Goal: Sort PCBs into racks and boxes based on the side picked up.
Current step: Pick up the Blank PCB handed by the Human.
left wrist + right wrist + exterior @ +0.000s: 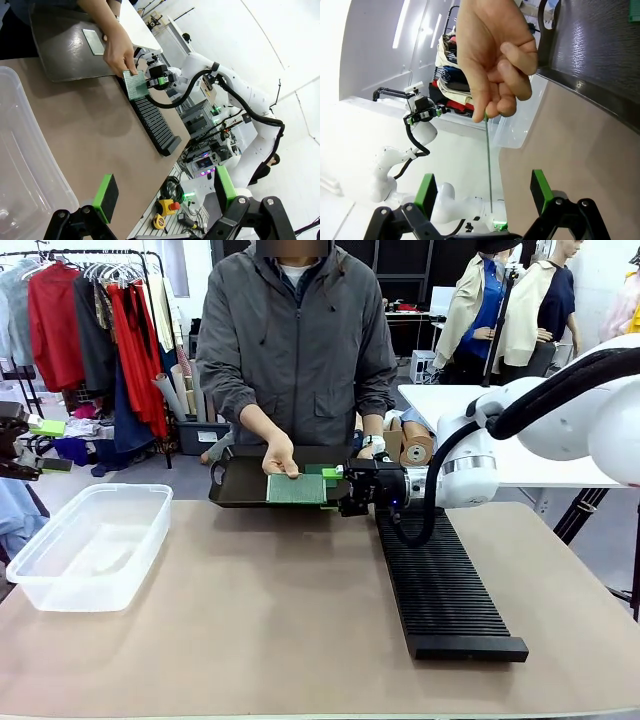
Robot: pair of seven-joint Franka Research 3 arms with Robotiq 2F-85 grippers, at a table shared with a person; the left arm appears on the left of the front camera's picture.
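Note:
A person's hand (280,455) holds a PCB (297,488), its paler grid face towards me, in front of the flat black tray (235,492). My right gripper (336,490) is at the board's right edge, open. In the right wrist view the PCB (488,160) shows edge-on as a thin line hanging from the hand (495,55), between my right gripper's (484,192) spread fingers and clear of both pads. My left gripper (165,192) is open and holds nothing, well above the table's left side. The black rack (440,580) runs down the right side of the table. The clear box (90,540) stands at the left.
A second green PCB (93,41) lies on the tray (60,55), which the person holds at the far table edge. The tabletop between the box (20,150) and the rack (155,125) is bare brown. Clothes racks and another table stand behind the person.

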